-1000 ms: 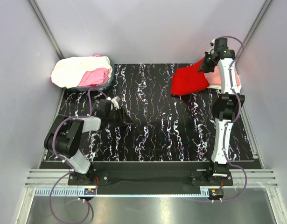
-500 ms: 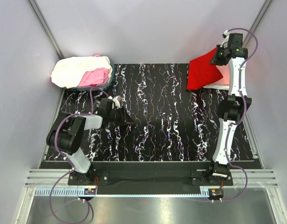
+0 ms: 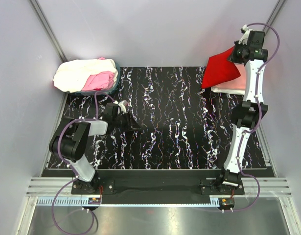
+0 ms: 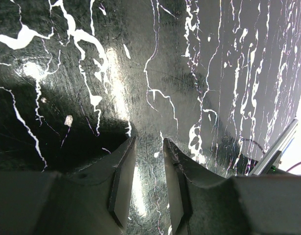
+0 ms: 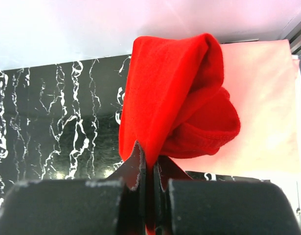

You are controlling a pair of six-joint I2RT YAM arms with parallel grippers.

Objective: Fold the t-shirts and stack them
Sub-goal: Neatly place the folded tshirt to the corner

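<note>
Red t-shirt (image 3: 219,72) just swung over the pink stack (image 3: 237,83) at 2 o'clock, right gripper (image 5: 149,169) clamped on it, left gripper (image 4: 149,147) empty, ajar. Stacking's next.

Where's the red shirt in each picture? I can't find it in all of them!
Top view: the red shirt hangs at the upper right, pinched in the right hand, by a folded pink shirt.
Left wrist view: not in it; only the left hand and the black table.
Right wrist view: in the middle, dangling from the shut hand.
Shared landmark: the black table, streaked white, shows in all three.
</note>
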